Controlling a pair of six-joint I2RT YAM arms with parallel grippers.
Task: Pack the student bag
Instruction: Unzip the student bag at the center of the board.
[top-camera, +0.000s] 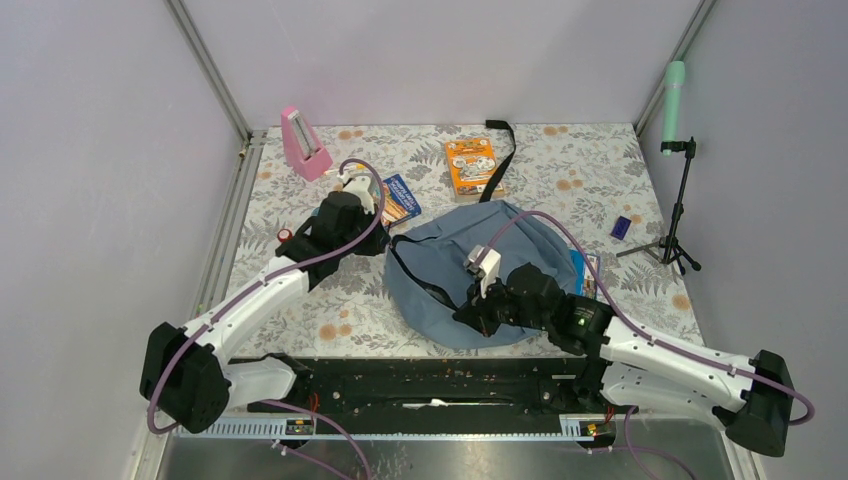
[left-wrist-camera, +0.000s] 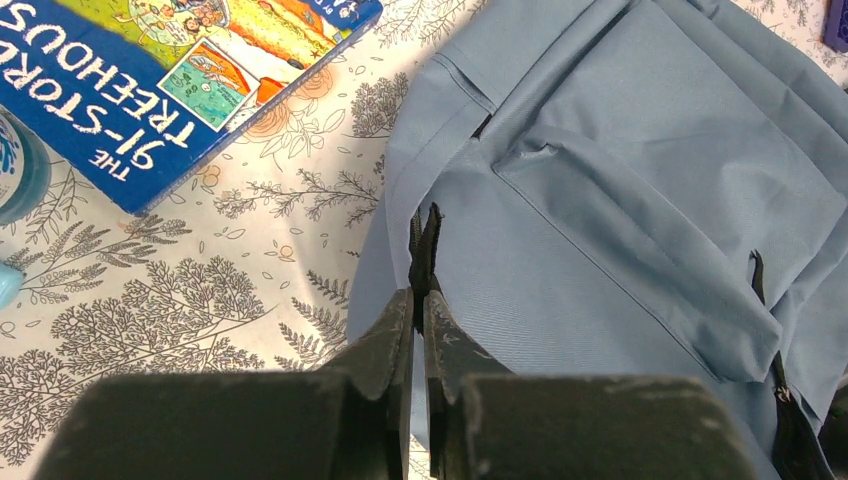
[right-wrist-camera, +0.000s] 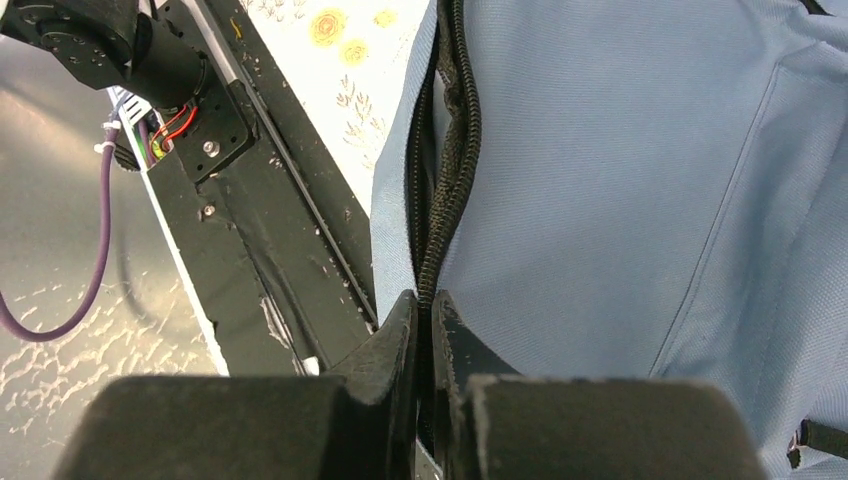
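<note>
Left claw (left-wrist-camera: 421, 318) pinches a black tab (left-wrist-camera: 426, 248) on the student bag (left-wrist-camera: 640, 170); right claw (right-wrist-camera: 428, 312) pinches its zipper edge (right-wrist-camera: 455, 170)

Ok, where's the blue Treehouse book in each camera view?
Top external: Treehouse book lies left of centre, beside the student bag's upper left edge.
Left wrist: top left corner, cropped.
Right wrist: not in it.
Shared landmark: student bag, in all three.

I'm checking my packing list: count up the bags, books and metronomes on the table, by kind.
Bags: 1, the student bag
Books: 2, the blue book and the orange book
Metronomes: 1, the pink metronome
Total: 4
A blue edge by the bag's right side could be another book; cannot tell.
</note>
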